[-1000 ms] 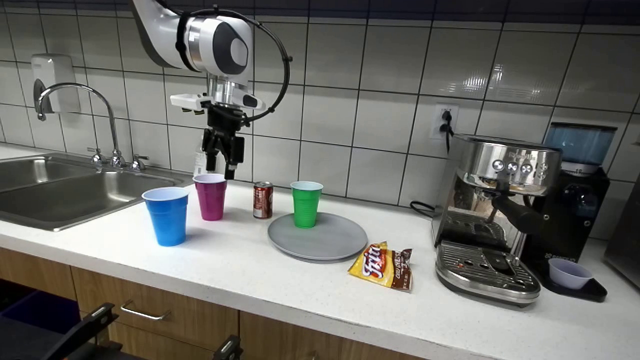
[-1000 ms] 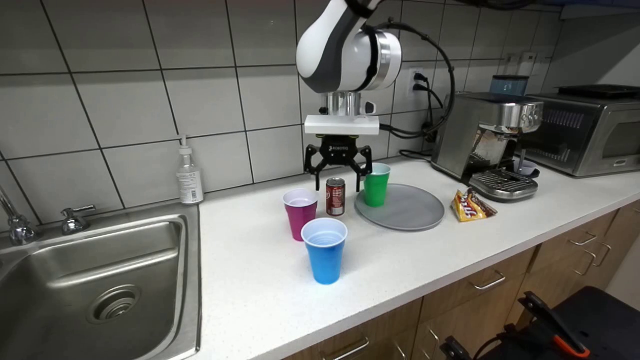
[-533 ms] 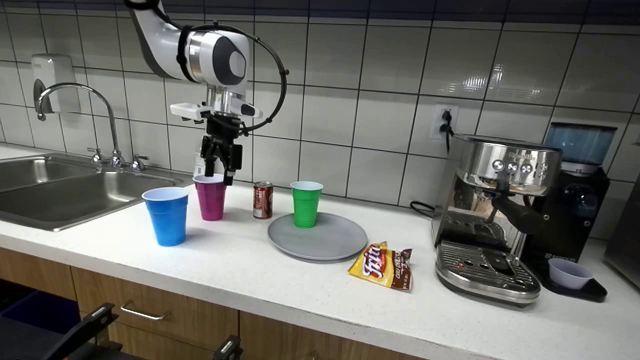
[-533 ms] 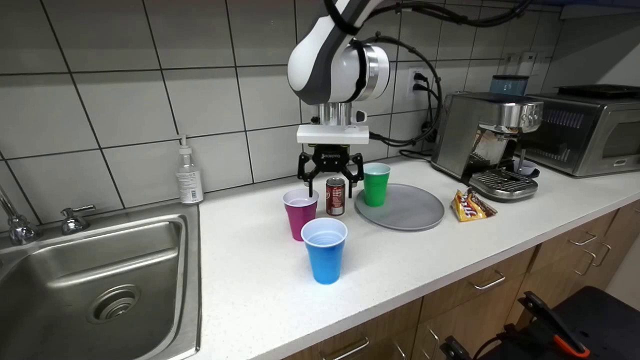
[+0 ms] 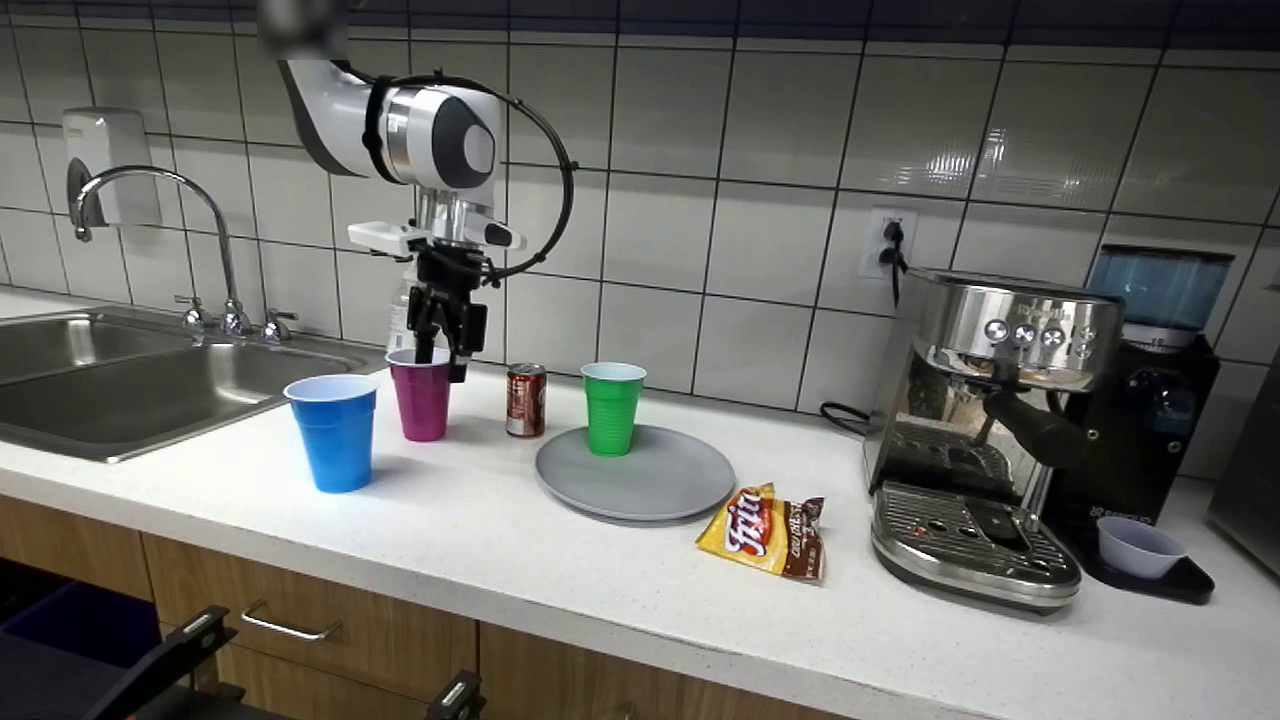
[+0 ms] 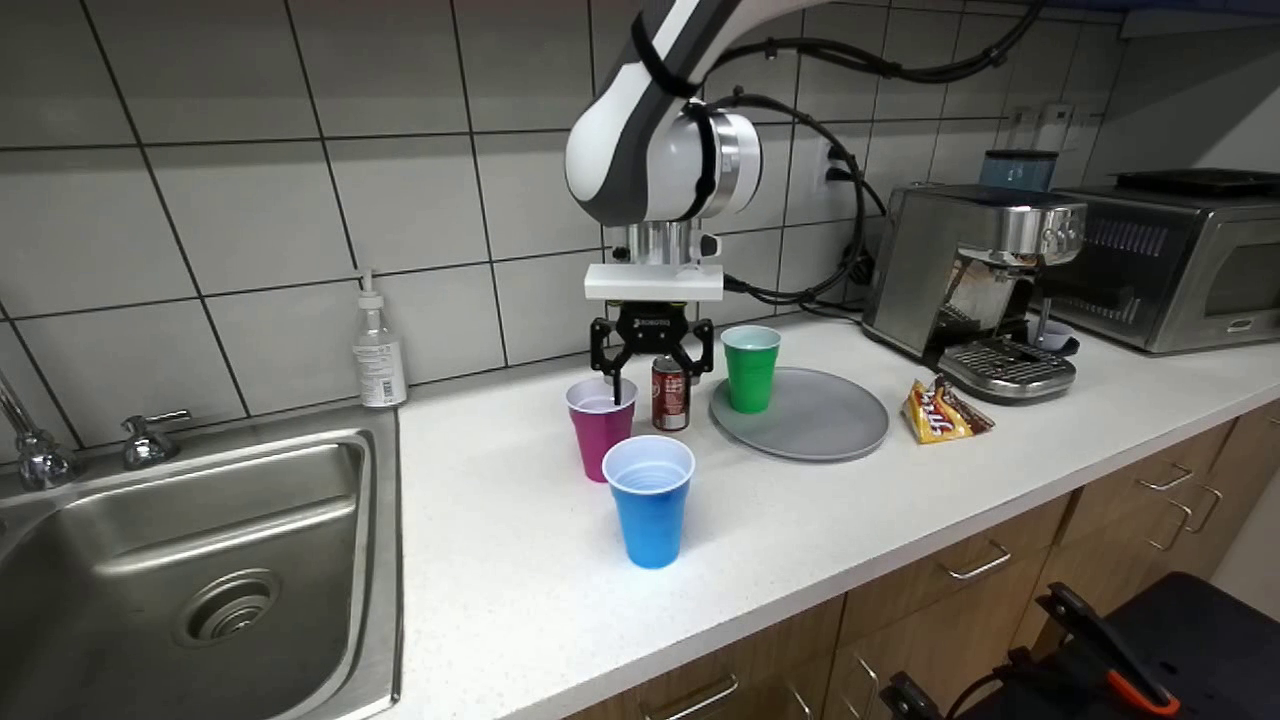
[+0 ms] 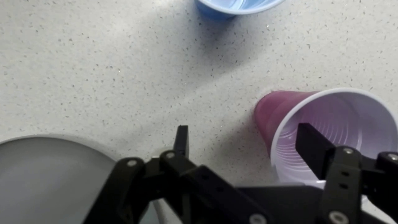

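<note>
The white countertop [image 5: 500, 530] carries all these things. On it lies the round gray plate [image 5: 670, 487], flat. The tool [image 6: 652, 389] points straight down, released, its jaws wide apart. On the near side stands the blue cup [image 5: 333, 435], upright. The magenta cup [image 5: 421, 402], left of the plate and farther than the blue cup, stands with its long axis vertical, mouth up, narrower base down. The green cup [image 5: 611, 412] stands likewise on the plate's far left part. The red can [image 5: 526, 402], upright, is between plate and magenta cup. One finger [image 7: 312, 151] overlaps the magenta cup's mouth, how deep cannot be told; the other is right of its rim.
</note>
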Controlling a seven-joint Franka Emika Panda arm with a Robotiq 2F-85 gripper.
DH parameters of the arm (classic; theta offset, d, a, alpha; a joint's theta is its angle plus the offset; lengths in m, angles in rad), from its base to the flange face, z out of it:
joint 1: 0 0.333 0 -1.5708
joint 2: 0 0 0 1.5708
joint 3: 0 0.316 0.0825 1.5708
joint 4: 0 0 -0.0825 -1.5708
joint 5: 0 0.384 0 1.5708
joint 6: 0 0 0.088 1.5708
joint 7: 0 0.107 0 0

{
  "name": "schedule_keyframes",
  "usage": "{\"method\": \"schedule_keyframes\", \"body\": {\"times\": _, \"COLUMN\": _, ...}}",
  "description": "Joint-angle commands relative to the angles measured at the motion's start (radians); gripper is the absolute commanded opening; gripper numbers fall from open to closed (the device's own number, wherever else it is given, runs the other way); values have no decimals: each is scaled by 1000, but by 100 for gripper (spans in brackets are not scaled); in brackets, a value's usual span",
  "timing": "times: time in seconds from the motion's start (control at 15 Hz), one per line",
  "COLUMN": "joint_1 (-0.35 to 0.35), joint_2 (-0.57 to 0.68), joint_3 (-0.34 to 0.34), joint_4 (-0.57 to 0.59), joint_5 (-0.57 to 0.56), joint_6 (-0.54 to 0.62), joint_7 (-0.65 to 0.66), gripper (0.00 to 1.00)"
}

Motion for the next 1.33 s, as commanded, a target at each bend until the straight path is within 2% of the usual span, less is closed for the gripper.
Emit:
{"method": "schedule_keyframes", "body": {"times": 0.0, "joint_1": 6, "joint_2": 23, "joint_3": -6, "joint_4": 39, "joint_5": -5, "joint_6": -6, "joint_7": -10, "gripper": 58}}
{"method": "schedule_keyframes", "body": {"times": 0.47, "joint_1": 9, "joint_2": 29, "joint_3": -6, "joint_4": 45, "joint_5": -6, "joint_6": -6, "joint_7": -11, "gripper": 3}}
{"method": "schedule_keyframes", "body": {"times": 0.6, "joint_1": 10, "joint_2": 28, "joint_3": -6, "joint_4": 43, "joint_5": -6, "joint_6": -6, "joint_7": -11, "gripper": 0}}
{"method": "schedule_keyframes", "body": {"times": 1.27, "joint_1": -11, "joint_2": -39, "joint_3": 3, "joint_4": -5, "joint_5": 29, "joint_6": -4, "joint_7": -44, "gripper": 1}}
